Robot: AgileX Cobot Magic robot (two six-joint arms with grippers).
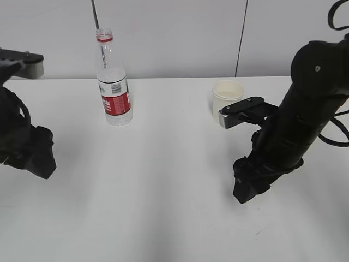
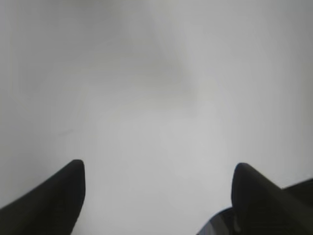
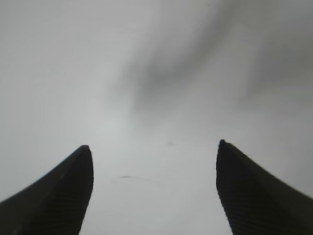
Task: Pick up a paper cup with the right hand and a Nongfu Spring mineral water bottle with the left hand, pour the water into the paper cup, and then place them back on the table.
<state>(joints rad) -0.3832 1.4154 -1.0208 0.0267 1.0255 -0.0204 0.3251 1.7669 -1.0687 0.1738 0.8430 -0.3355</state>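
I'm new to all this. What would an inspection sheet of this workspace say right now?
Surface: white table, bare near both arms.
Job's things: water bottle upright, uncapped, far left; paper cup upright, far right. Neither is held.
Clutter: nothing seen.
Grippers: left pincer open over bare table; right pincer open, empty.
Cables: black cables beside the right arm.
Surroundings: plain pale wall with a thin dark line.
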